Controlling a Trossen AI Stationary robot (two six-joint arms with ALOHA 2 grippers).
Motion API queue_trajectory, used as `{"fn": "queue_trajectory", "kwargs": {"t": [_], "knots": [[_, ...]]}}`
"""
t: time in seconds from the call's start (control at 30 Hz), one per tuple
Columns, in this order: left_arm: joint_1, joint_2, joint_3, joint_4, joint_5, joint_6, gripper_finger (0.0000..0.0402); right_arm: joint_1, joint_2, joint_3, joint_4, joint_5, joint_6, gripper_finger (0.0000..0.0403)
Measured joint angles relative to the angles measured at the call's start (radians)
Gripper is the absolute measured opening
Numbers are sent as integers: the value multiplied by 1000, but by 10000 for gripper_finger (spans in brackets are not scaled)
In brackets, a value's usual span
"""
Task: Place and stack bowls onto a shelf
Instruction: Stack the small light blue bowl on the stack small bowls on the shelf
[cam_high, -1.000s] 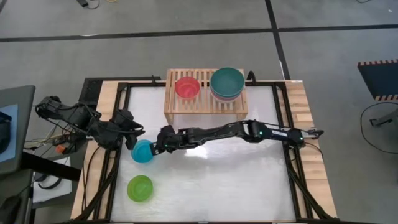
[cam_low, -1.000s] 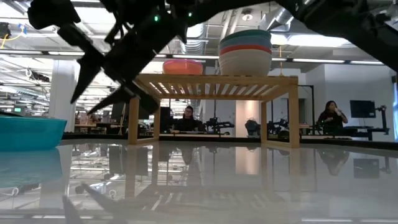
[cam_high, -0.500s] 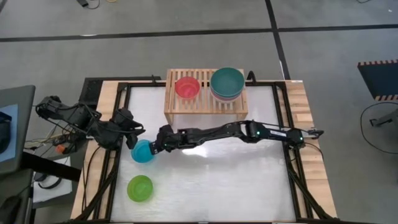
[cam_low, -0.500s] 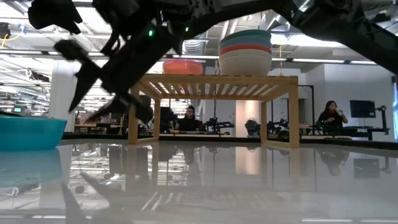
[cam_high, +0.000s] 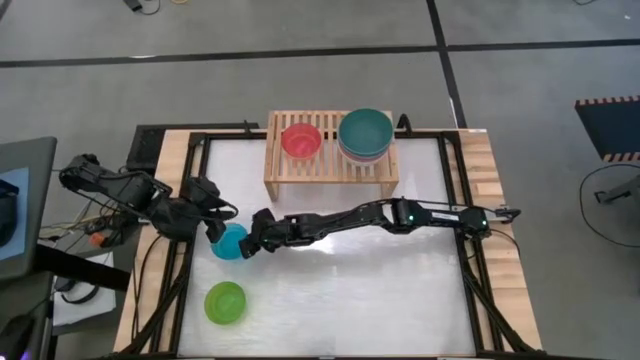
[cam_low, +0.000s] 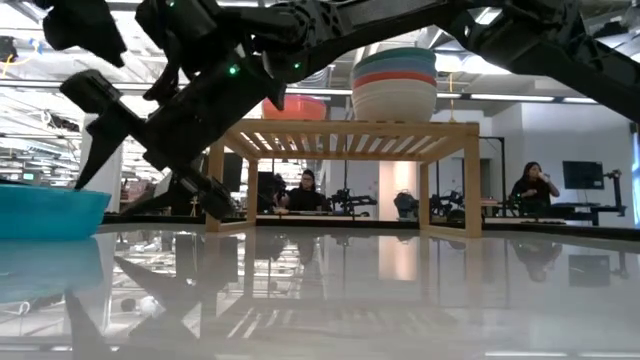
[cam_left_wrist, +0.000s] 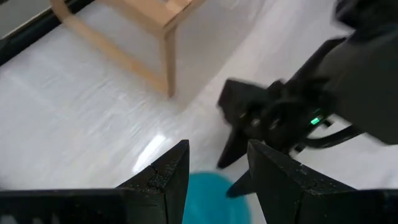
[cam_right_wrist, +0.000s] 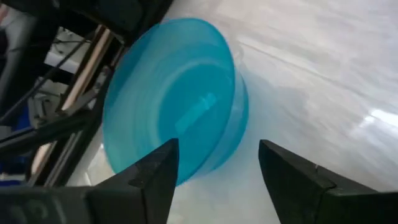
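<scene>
The cyan bowl (cam_high: 230, 241) sits upright on the white table near its left edge, and my right gripper is at it. My left gripper (cam_high: 213, 227) is part open high above the bowl's far-left rim, with cyan showing in the gap (cam_left_wrist: 217, 155). My right gripper (cam_high: 253, 245) is open at the bowl's right side, and the bowl (cam_right_wrist: 177, 121) fills the view ahead of its fingers (cam_right_wrist: 217, 149). The lime green bowl (cam_high: 225, 302) stands near the near-left corner. On the shelf (cam_high: 330, 172) rest a pink bowl (cam_high: 301, 140) and a stack topped by the teal bowl (cam_high: 365, 132). My left gripper has its part-open fingers high over the cyan bowl's far-left rim (cam_left_wrist: 205, 196), coming from the table's left; they do not touch it. My right gripper reaches from the right, slanting down, fingers spread beside the bowl's wall (cam_right_wrist: 239, 118); whether they touch it I cannot tell.
The right arm (cam_high: 400, 213) stretches across the table in front of the shelf. Black frame rails (cam_high: 190, 200) run along the table's sides. Bare white table lies to the right and toward the near edge. People sit in the room beyond (cam_low: 535, 185).
My right gripper has moved toward the near edge and down, coming lower beside the cyan bowl's right side. My left gripper has shifted slightly toward the bowl. The bowl has stayed where it was.
</scene>
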Motion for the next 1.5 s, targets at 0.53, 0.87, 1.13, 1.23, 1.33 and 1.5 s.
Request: {"fn": "queue_trajectory", "kwargs": {"t": [0.53, 0.87, 1.13, 1.23, 1.33, 1.5], "knots": [[0, 176, 0, -250, 134, -155, 147, -23, -10, 0, -158, 3, 8, 86], [0, 205, 0, -258, 164, -184, 147, 13, -106, -2, -353, -4, -2, 34], [0, 205, 0, -245, 161, -190, 147, 48, -269, -1, -563, 54, -124, 23], [0, 205, 0, -219, 140, -168, 147, 44, -340, 0, -626, 98, -147, 23], [0, 205, 0, -185, 115, -147, 147, 21, -410, 0, -694, 183, -181, 23], [0, 205, 0, -155, 64, -117, 147, -33, -514, 0, -777, 323, -318, 23]]}}
